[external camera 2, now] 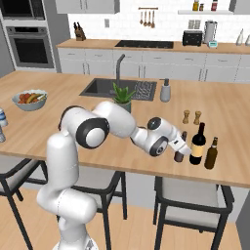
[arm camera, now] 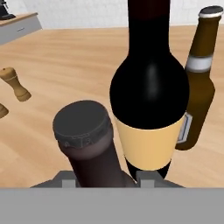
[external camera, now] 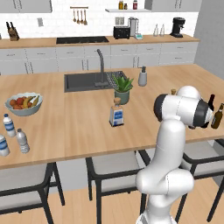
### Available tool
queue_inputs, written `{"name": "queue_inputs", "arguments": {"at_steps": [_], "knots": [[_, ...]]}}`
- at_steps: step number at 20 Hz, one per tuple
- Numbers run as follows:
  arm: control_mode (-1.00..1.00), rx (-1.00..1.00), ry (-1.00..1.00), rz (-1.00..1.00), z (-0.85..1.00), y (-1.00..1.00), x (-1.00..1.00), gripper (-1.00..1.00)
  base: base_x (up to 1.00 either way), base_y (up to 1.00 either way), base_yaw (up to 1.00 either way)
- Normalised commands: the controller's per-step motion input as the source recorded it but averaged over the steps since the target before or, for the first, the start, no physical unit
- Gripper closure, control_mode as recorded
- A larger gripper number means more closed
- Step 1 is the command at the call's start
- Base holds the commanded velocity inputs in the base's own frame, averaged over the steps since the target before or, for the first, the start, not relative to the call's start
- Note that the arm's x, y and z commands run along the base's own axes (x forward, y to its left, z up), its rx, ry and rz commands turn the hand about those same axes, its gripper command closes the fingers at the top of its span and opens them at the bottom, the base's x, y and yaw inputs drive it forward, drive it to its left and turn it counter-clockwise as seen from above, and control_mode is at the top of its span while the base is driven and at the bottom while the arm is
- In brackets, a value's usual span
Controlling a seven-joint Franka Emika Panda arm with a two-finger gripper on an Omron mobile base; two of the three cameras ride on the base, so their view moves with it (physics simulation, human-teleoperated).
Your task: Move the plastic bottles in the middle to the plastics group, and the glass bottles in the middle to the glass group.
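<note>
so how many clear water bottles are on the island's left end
3, all near the front left edge in the left base view: one with a blue label, another cut off by the frame, and an unlabelled greyish one. More may sit out of frame.

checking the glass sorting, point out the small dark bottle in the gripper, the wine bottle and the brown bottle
small dark bottle (arm camera: 83, 124): hand view, on its grey cap
wine bottle (external camera 2: 197, 142): right base view, on its dark body above the label
brown bottle (external camera 2: 211, 155): right base view, on its lower body
</note>
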Motion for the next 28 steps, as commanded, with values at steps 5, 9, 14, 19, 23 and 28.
{"name": "queue_inputs", "arguments": {"at_steps": [5, 9, 14, 19, 23, 28], "knots": [[-1.0, 0.0, 0.0, 0.0, -0.13, 0.14, -0.1, 1.0, 0.0, 0.0, 0.0], [-1.0, 0.0, -0.01, 0.0, -0.16, 0.21, -0.15, 1.0, 0.0, 0.0, 0.0], [-1.0, 0.0, -0.01, 0.0, -0.08, 0.11, -0.01, 1.0, 0.0, 0.0, 0.0], [-1.0, 0.0, -0.01, 0.0, -0.1, 0.12, 0.0, 1.0, 0.0, 0.0, 0.0], [-1.0, 0.0, -0.02, 0.0, -0.15, 0.16, -0.01, -1.0, 0.0, 0.0, 0.0], [-1.0, 0.0, -0.04, 0.0, -0.1, 0.07, 0.0, -1.0, 0.0, 0.0, 0.0]]}}
